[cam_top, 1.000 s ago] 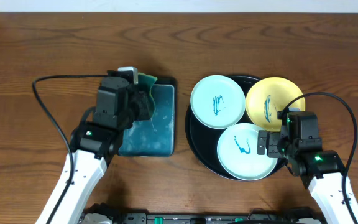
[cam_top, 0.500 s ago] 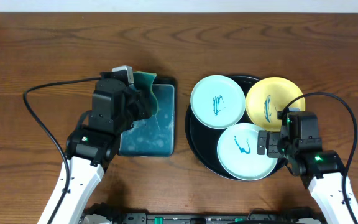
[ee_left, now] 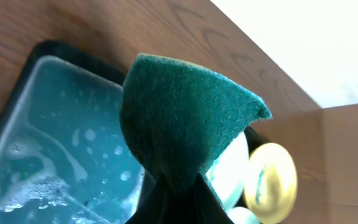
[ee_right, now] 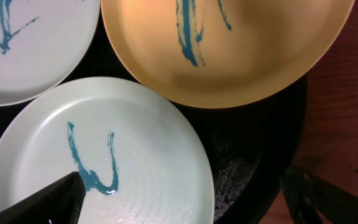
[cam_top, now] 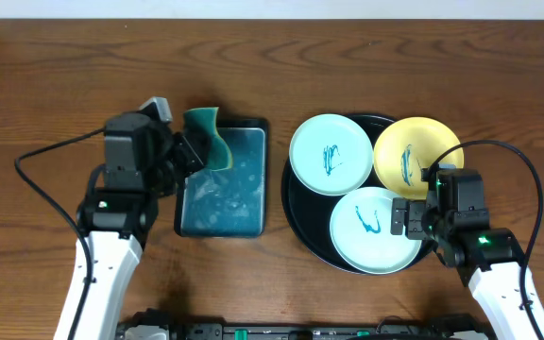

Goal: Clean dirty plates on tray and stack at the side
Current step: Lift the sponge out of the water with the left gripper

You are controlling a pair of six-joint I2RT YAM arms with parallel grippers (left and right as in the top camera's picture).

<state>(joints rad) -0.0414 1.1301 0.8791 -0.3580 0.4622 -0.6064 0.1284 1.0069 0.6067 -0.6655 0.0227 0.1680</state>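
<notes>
You were at the sponge-fetching step, as I judged it. Your left hand (cam_top: 189,153) was clamped on the green sponge (cam_top: 206,139), which stood curled over the 11 o'clock corner of the teal tray (cam_top: 244,212) of soapy water. No plate showed any wiping. All three plates lay in the black tray (cam_top: 294,212) at 3 o'clock on the table (cam_top: 45,76), each with teal scribbles on its face. One mint plate (cam_top: 331,154) sat at the tray's 10 o'clock. The yellow plate (cam_top: 418,156) sat at 2 o'clock, its edge out over the rim. The other mint plate (cam_top: 371,229) sat at 6 o'clock. Your right hand (cam_top: 418,227) hung at that near plate's 3 o'clock edge, fingers wide apart, holding nothing.

Next, I'd say, you needed to carry the sponge toward 3 o'clock and lay it flat on a plate's face. The right hand would steady that plate or take it by the rim. The plates crowded close together, so a sideways push could shove one into its neighbour.

The table was dark wood with a strong grain, and a pale wall (cam_top: 272,8) ran along 12 o'clock.
</notes>
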